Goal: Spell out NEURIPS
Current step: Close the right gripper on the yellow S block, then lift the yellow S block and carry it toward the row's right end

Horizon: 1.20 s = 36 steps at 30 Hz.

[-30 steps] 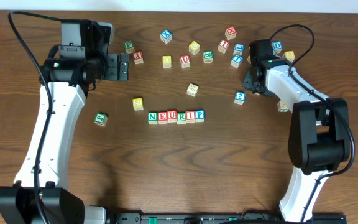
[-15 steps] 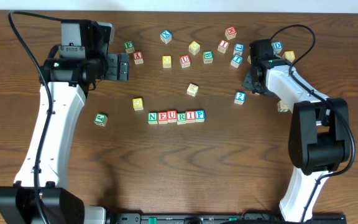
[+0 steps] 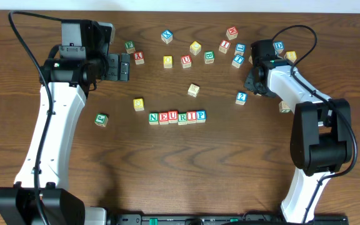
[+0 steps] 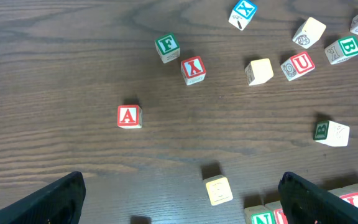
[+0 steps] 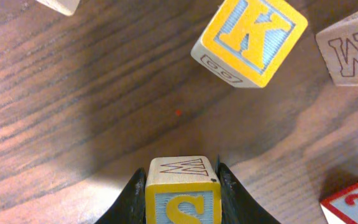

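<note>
Item: row point(image 3: 177, 117), cubes N, E, U, R, I, P touching side by side, mid-desk point(image 3: 230, 162), slightly toward the near edge.
Item: S cube point(image 5: 182, 193), pinched between the fingers point(image 5: 132, 198) of the right gripper point(image 3: 252, 81), toward the far right corner; hidden under the gripper from overhead.
Near the held cube: K cube point(image 5: 250, 37), tilted, apart from it on the far side; W cube point(image 5: 353, 53) at the right; a red-lettered cube point(image 5: 353, 202), cut off by the frame.
Between gripper and row: blue cube point(image 3: 241, 97), the one thing close to that line. Beige cube point(image 3: 194, 90) sits just beyond the row's far side.
Open room: bare wood right of P, and along the whole near edge.
Item: left gripper point(image 3: 124, 67), jaws spread wide, holding nothing, toward the far left corner. Near it: A cube point(image 4: 128, 116), F cube point(image 4: 166, 46), yellow cube point(image 4: 218, 190).
Far edge: loose cubes scattered along it, between the two arms.
</note>
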### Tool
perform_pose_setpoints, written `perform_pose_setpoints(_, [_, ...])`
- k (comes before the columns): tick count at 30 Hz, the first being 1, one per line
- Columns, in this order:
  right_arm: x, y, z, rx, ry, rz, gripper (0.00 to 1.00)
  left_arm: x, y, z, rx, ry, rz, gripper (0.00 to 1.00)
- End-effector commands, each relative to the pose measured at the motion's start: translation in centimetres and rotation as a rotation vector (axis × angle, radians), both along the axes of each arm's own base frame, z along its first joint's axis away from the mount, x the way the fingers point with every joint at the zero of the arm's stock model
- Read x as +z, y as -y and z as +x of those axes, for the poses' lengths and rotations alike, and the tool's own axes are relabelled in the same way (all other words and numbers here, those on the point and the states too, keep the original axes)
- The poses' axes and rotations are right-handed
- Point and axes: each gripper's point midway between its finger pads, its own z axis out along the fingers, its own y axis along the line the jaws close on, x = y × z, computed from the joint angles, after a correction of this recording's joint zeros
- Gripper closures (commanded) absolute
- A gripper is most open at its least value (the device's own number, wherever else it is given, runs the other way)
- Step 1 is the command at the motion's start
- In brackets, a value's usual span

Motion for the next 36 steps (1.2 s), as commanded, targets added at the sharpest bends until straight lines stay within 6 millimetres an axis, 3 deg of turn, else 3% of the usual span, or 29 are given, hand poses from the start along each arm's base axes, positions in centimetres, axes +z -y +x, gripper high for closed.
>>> perform_pose_setpoints(1, [3.0, 0.1, 0.2, 0.020, 0.054, -0.014, 0.82, 1.2, 0.0, 0.4, -0.009, 0.031, 0.001, 0.03])
perform_pose_setpoints(8, [8.7, 0.0, 0.3, 0.030, 0.165, -0.003, 0.81, 1.2, 0.0, 0.4, -0.009, 0.031, 0.001, 0.02])
perform_pose_setpoints(17, [14.5, -1.9, -2.2, 0.130, 0.221, 0.028, 0.81, 1.2, 0.0, 0.4, -0.009, 0.031, 0.001, 0.02])
perform_pose_setpoints(21, [15.0, -4.0, -3.6, 0.231, 0.192, 0.054, 0.81, 1.2, 0.0, 0.4, -0.009, 0.031, 0.001, 0.02])
perform_pose_setpoints(27, [14.2, -7.0, -5.9, 0.323, 0.113, 0.058, 0.82, 1.2, 0.0, 0.4, -0.009, 0.031, 0.001, 0.02])
perform_pose_setpoints(36, [13.8, -11.4, -7.8, 0.444, 0.080, 0.057, 0.80, 1.2, 0.0, 0.4, -0.009, 0.031, 0.001, 0.03])
